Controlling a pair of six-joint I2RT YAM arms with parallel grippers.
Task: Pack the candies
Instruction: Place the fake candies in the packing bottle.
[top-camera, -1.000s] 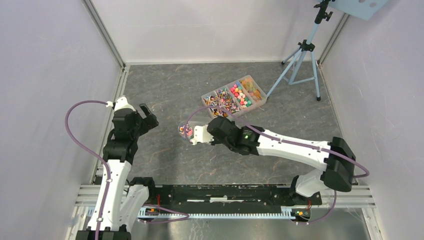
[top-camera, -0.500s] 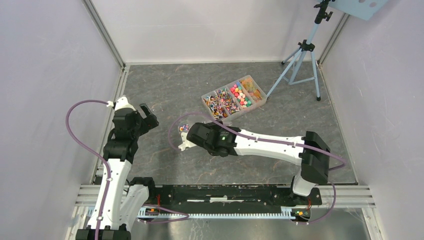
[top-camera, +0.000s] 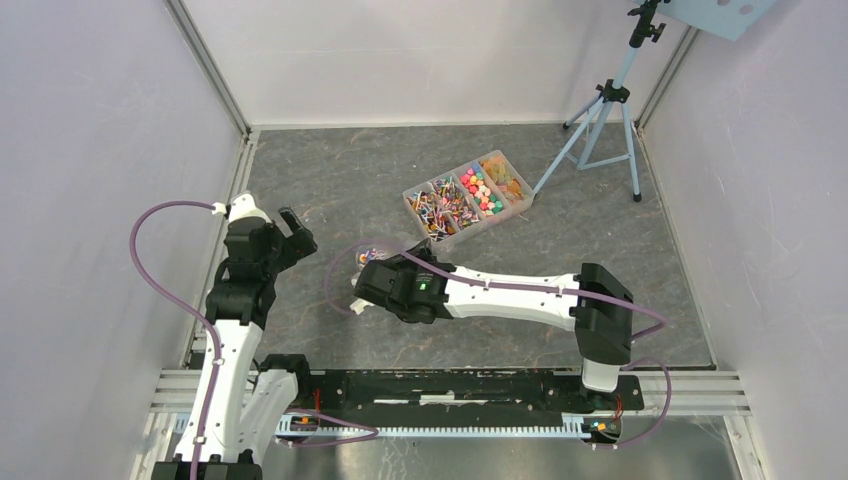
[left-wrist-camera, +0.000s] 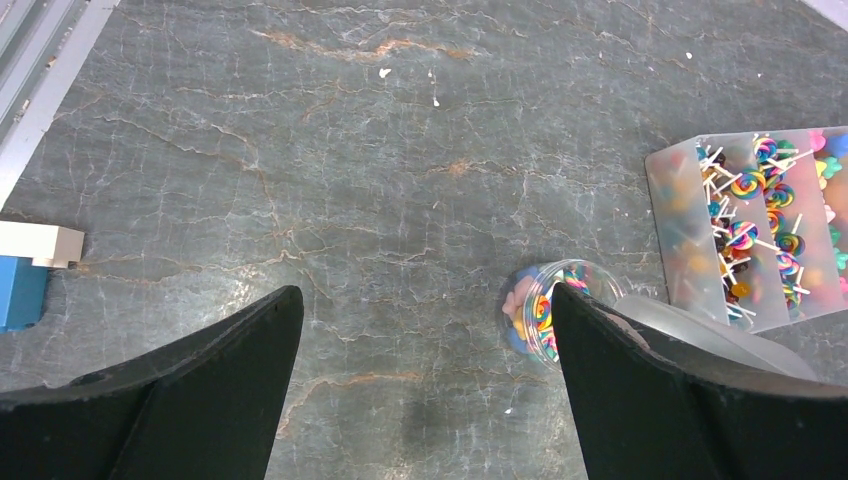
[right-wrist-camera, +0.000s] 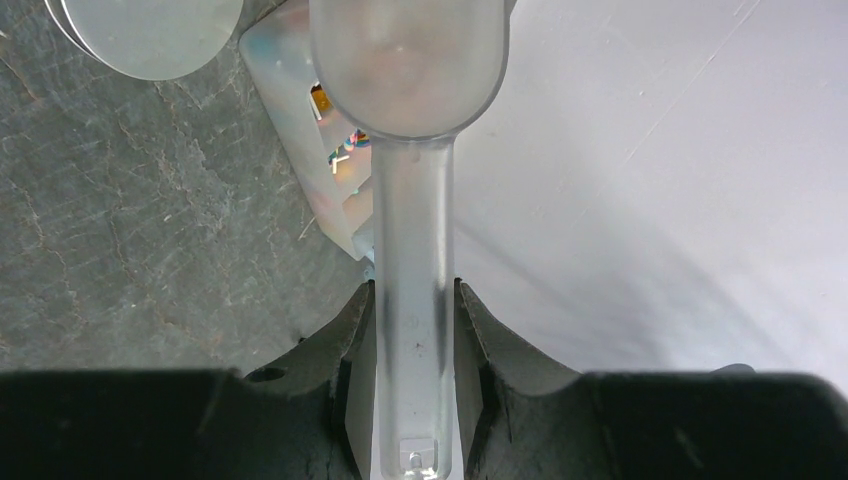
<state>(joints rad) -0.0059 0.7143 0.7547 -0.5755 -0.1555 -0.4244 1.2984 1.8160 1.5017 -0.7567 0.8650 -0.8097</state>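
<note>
Left wrist view: one jar (left-wrist-camera: 512, 300) of candies (left-wrist-camera: 545, 315), one divided tray (left-wrist-camera: 670, 215), left gripper (left-wrist-camera: 425, 310) spread wide and empty. Right gripper (right-wrist-camera: 412, 300) clamps one clear scoop (right-wrist-camera: 410, 200) near one round lid (right-wrist-camera: 150, 30).

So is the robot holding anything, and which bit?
Yes. The right gripper pinches a clear plastic scoop by its handle. The left gripper is open and empty.
</note>
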